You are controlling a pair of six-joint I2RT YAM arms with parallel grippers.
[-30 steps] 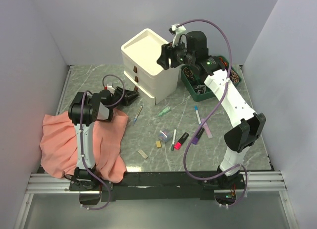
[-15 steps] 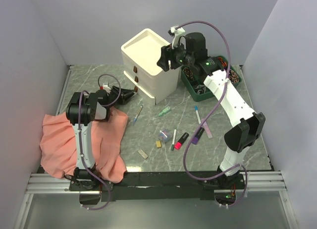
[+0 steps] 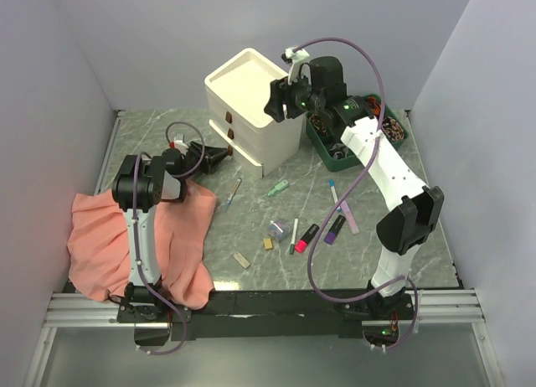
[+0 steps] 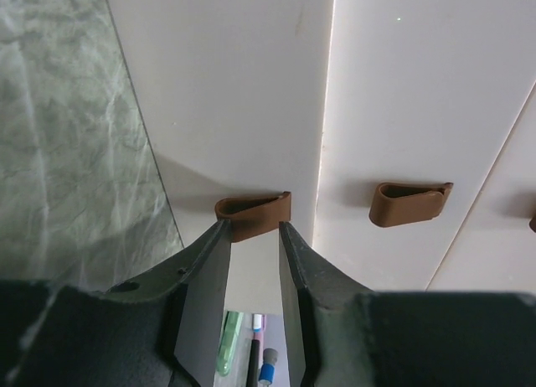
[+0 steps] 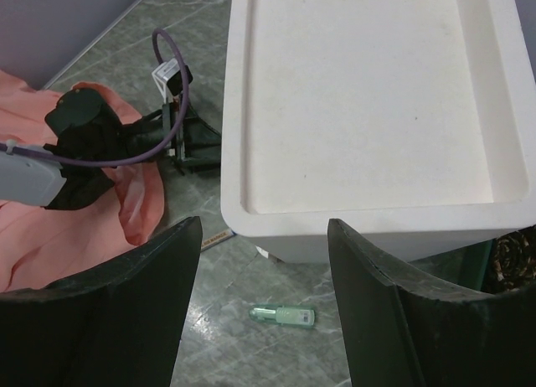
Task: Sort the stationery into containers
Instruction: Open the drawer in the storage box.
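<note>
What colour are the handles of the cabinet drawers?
Brown. The handles show best in the left wrist view.

Cream cabinet's bottom drawer stands slightly open; pens [image 3: 294, 234], highlighters [image 3: 307, 235] lie scattered nearby.

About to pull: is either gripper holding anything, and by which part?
The right gripper holds nothing. The left gripper straddles the lowest drawer's brown handle with its jaws; whether they clamp it cannot be told.

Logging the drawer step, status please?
Left gripper open at bottom drawer handle, not gripping. Right gripper open above cabinet top. Bottom drawer slightly open, upper ones shut; stationery loose on table.
</note>
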